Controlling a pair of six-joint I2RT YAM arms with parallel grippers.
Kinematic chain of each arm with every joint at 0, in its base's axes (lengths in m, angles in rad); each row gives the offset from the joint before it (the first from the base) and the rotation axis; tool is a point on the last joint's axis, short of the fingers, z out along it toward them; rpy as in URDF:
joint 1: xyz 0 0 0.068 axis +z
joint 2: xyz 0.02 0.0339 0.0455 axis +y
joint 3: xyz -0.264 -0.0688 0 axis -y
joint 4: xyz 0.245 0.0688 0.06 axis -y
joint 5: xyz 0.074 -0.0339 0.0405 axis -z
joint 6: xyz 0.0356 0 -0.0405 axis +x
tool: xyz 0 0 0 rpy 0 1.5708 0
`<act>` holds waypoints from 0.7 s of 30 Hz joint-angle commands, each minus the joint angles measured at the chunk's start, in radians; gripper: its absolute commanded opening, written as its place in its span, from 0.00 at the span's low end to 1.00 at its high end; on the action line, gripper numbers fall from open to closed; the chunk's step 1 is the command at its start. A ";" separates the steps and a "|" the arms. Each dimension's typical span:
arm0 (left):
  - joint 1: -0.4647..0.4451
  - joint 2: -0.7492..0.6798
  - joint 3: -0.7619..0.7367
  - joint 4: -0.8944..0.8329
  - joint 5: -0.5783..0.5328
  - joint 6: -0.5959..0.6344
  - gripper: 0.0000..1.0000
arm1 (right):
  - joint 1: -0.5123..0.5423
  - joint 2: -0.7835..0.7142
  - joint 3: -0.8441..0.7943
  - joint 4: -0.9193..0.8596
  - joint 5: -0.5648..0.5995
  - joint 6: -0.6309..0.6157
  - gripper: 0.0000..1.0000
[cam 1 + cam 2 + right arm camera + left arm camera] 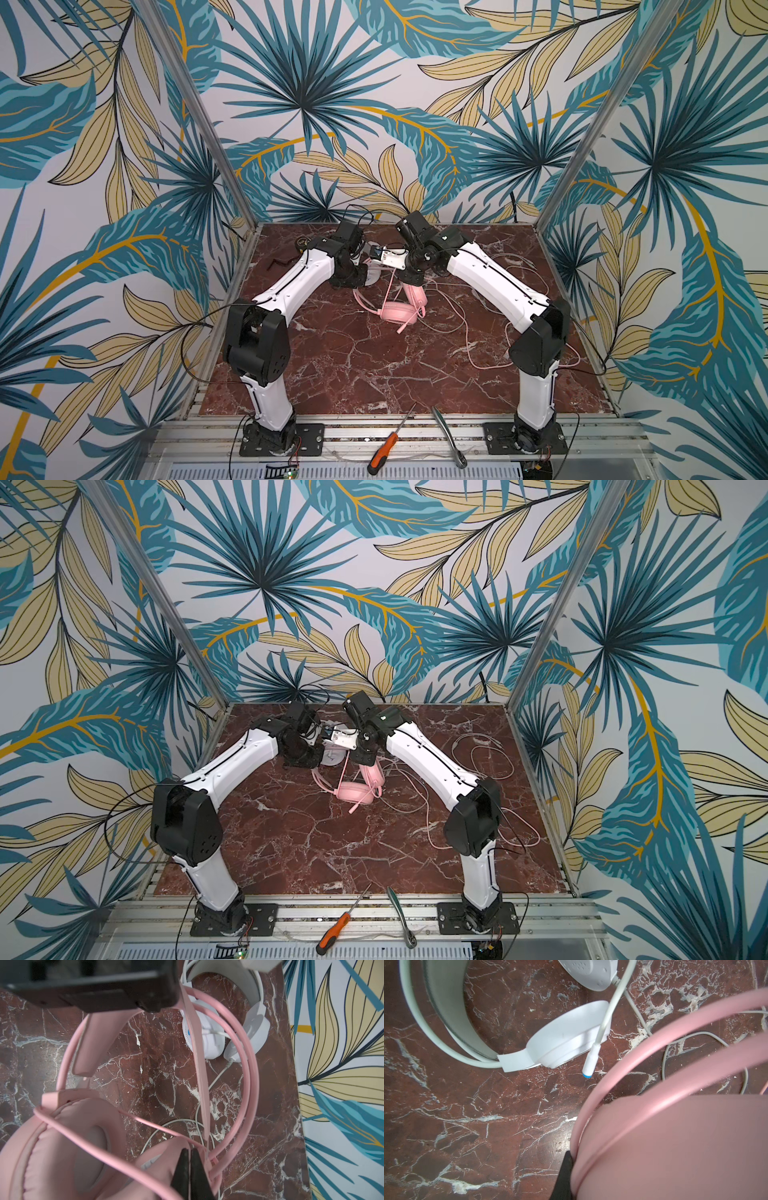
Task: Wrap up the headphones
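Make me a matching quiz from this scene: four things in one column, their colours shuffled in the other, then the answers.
Things:
1. pink headset
2. white headset
3. screwdriver
4. ratchet wrench

Colours:
A. bare silver metal
B. all pink, cable too
C. orange and black handle
D. all white, with a blue-tipped mic boom

Pairs: 1-B, 2-D, 3-C, 4-A

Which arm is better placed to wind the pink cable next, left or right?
Right, probably: the right pincer, shut, sits at the pink cable, whose loose loops lie on that side. The left pincer clamps the pink headset's band.
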 commanded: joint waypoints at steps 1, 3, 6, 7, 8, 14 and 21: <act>-0.005 -0.058 -0.034 -0.041 0.011 0.064 0.00 | -0.040 -0.001 0.033 0.031 0.009 0.076 0.10; -0.005 -0.064 -0.040 -0.041 0.019 0.074 0.00 | -0.051 0.004 0.033 0.036 0.009 0.107 0.14; -0.005 -0.069 -0.045 -0.041 0.026 0.079 0.00 | -0.060 0.012 0.029 0.043 -0.003 0.158 0.17; -0.005 -0.071 -0.045 -0.041 0.020 0.080 0.00 | -0.062 0.014 0.023 0.048 -0.003 0.173 0.18; -0.006 -0.074 -0.045 -0.040 0.013 0.080 0.00 | -0.065 0.015 0.017 0.055 -0.003 0.189 0.18; 0.003 -0.096 -0.042 -0.042 0.035 0.085 0.00 | -0.092 0.009 -0.060 0.109 -0.043 0.268 0.18; 0.016 -0.097 -0.048 -0.041 0.068 0.082 0.00 | -0.128 -0.020 -0.193 0.212 -0.094 0.363 0.18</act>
